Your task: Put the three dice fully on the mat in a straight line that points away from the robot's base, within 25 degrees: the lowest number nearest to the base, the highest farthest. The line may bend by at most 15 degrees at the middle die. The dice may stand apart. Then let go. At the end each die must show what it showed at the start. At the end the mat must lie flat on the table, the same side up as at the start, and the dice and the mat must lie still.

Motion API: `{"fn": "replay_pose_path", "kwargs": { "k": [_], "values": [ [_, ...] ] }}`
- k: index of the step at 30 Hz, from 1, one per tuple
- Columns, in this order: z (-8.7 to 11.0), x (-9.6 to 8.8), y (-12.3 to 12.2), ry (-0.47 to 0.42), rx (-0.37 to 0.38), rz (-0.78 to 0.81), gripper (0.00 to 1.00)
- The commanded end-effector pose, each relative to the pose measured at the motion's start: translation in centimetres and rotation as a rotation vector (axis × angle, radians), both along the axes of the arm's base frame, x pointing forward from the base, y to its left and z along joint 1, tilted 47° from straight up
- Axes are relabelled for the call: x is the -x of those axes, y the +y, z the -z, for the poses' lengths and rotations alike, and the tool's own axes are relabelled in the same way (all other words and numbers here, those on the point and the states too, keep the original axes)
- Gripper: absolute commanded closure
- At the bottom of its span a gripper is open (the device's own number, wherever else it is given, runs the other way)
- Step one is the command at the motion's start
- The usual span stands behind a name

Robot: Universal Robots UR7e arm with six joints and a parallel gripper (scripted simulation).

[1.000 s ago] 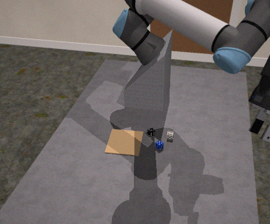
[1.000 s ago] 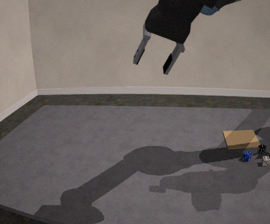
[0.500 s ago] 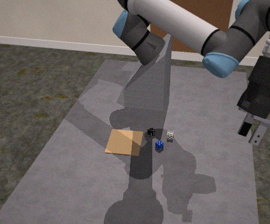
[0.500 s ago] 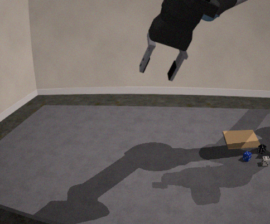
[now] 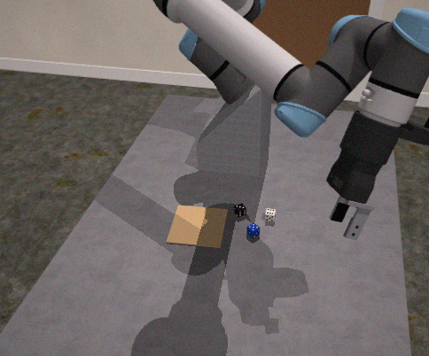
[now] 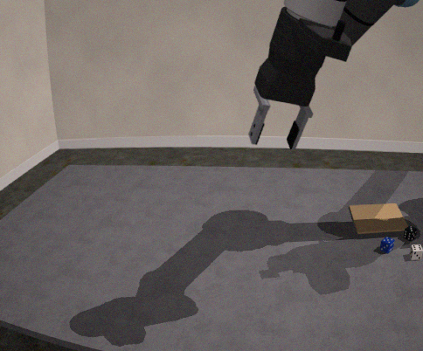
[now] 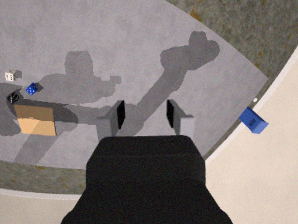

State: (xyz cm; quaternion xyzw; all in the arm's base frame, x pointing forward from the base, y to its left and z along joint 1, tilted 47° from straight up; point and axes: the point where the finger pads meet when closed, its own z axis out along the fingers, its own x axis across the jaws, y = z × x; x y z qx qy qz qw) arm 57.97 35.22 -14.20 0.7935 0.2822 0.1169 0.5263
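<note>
The orange-tan mat [image 5: 185, 223] [image 6: 377, 212] [image 7: 37, 125] lies flat on the table. A black die [image 5: 240, 210] [image 6: 410, 233] [image 7: 13, 98] lies on the table just beside the mat's edge. A blue die [image 5: 253, 230] [image 6: 387, 244] [image 7: 32, 88] and a white die [image 5: 270, 214] [image 6: 416, 252] [image 7: 10, 76] lie on the table a little farther from the mat. All three dice are off the mat and apart. Their numbers are too small to read surely. My gripper [image 5: 346, 226] [image 6: 274, 144] [image 7: 145, 108] is open and empty, high above the table and well away from dice and mat.
The grey table [image 5: 340, 283] [image 6: 108, 209] [image 7: 125, 30] carries the arm's shadows, which fall across part of the mat. A grey wedge-shaped block [image 5: 230, 146] stands behind the dice, under the arm. A blue box [image 7: 254, 120] lies beyond the table's edge in the wrist view.
</note>
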Motion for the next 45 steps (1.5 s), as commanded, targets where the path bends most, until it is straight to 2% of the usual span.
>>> {"fn": "replay_pose_path", "kwargs": {
  "k": [1, 9, 11, 19, 26, 28, 34, 40, 43, 45],
  "values": [
    [-0.9, 1.6, -5.1, 0.087, 0.000, 0.020, 0.00],
    [-2.2, 5.6, -12.9, 0.221, -0.007, 0.045, 0.00],
    [-2.2, 5.6, -12.9, 0.221, -0.007, 0.045, 0.00],
    [-3.6, 11.0, -20.1, 0.350, -0.027, 0.057, 0.00],
    [-4.8, 16.3, -25.0, 0.446, -0.051, 0.058, 0.00],
    [-4.8, 16.3, -25.0, 0.446, -0.051, 0.058, 0.00],
    [-5.6, 20.4, -28.0, 0.511, -0.071, 0.053, 0.00],
    [-6.2, 23.6, -30.0, 0.556, -0.087, 0.047, 0.00],
    [-6.5, 24.8, -30.7, 0.572, -0.094, 0.045, 0.00],
    [-6.5, 24.8, -30.7, 0.572, -0.094, 0.045, 0.00]
  ]
}}
